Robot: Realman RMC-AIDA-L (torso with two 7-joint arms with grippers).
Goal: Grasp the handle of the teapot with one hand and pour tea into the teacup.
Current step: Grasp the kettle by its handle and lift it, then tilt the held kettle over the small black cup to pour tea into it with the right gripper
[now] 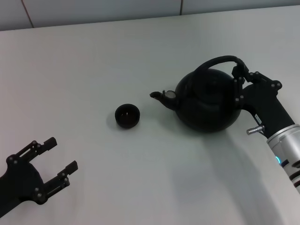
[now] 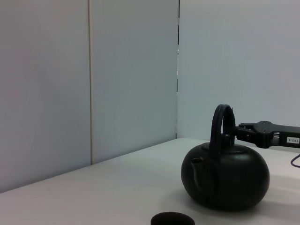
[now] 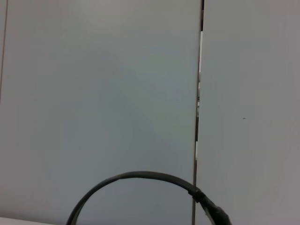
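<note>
The matte-black teapot (image 1: 206, 101) stands on the white table, right of centre, with its spout pointing left. Its arched handle (image 1: 218, 59) rises over the lid. My right gripper (image 1: 238, 83) is at the handle's right end, its fingers spread to either side of it. The teapot rests on the table. The small black teacup (image 1: 127, 116) sits left of the spout, a short gap away. My left gripper (image 1: 62, 153) is open and empty at the near left. The left wrist view shows the teapot (image 2: 225, 176), the handle (image 2: 220, 122), the cup rim (image 2: 172, 219) and the right gripper (image 2: 236, 132). The right wrist view shows only the handle (image 3: 140, 176).
The white table (image 1: 93, 70) ends at a pale panelled wall (image 1: 93, 11) at the back. Nothing else stands on it.
</note>
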